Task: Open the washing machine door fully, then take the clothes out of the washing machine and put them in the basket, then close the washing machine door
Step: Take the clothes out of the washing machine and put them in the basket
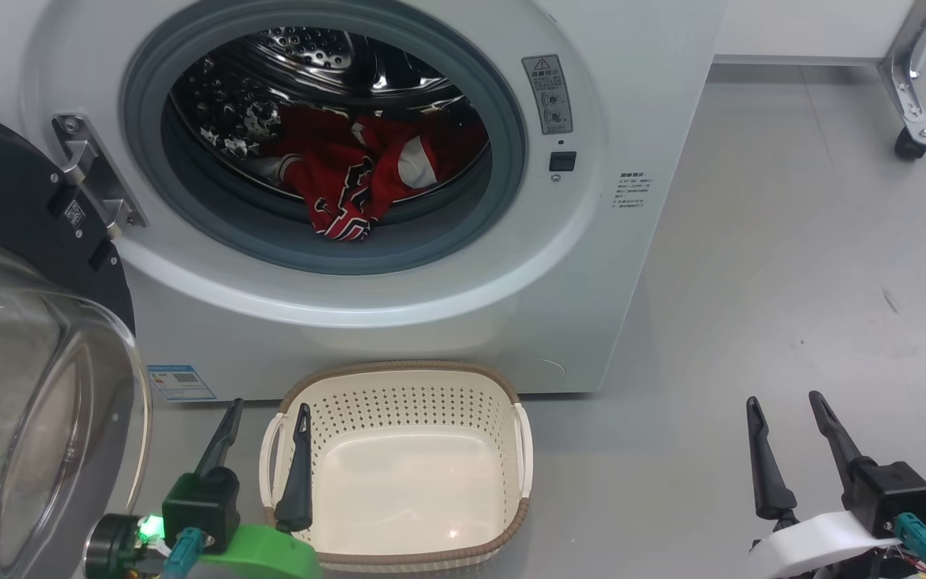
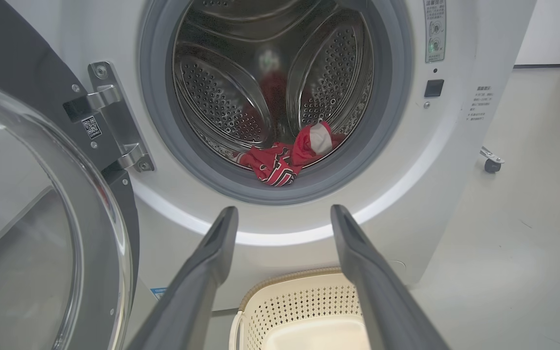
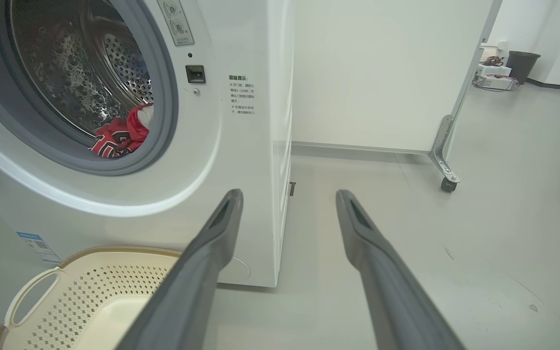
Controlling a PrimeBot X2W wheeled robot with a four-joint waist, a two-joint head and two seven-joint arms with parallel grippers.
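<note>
The white washing machine [image 1: 447,265] stands ahead with its round black door [image 1: 21,338] swung wide open to the left, glass bowl bulging toward me. Red clothes [image 1: 350,173] with white trim lie in the steel drum, one end draped over the grey rubber rim; they also show as clothes [image 2: 285,158] and clothes [image 3: 119,136]. The cream basket [image 1: 403,382] sits empty on the floor before the machine. My left gripper [image 1: 268,412] hangs open over the basket's left edge, holding nothing. My right gripper [image 1: 784,402] is open over bare floor at the right.
Grey floor [image 1: 792,265] stretches to the right of the machine. A white partition on a metal leg with a caster [image 1: 909,145] stands at the back right. A dark bin [image 3: 523,65] and some boxes sit far off by the wall.
</note>
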